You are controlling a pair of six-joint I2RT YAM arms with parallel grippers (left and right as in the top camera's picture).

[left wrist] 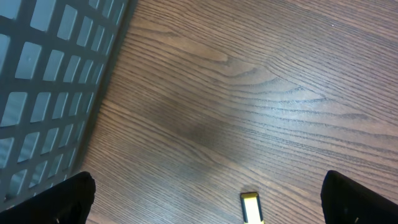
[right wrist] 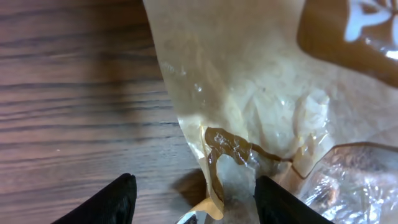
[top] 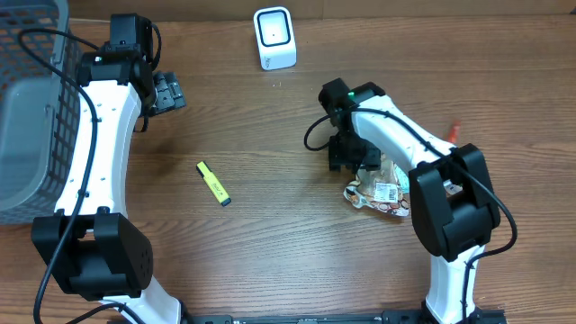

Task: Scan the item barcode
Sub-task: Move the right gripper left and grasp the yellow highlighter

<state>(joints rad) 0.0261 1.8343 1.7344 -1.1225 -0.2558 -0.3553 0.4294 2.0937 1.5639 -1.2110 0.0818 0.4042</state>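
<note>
While our right end effector [right wrist: 194,186] straddles the bag [right wrist: 249,93] half-open, we grip nothing yet; scanner [top: 274,38] unvisited, left end effector [left wrist: 208,186] wide.

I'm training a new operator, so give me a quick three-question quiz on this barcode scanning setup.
1. True or false: the yellow marker lies inside the grey basket.
2. Which gripper has the edge of the crinkly snack bag between its fingers?
3. Fill in: the scanner has a ____ casing.

Key: 1 false, it lies on the bare wood; 2 the right gripper; 3 white.
</note>
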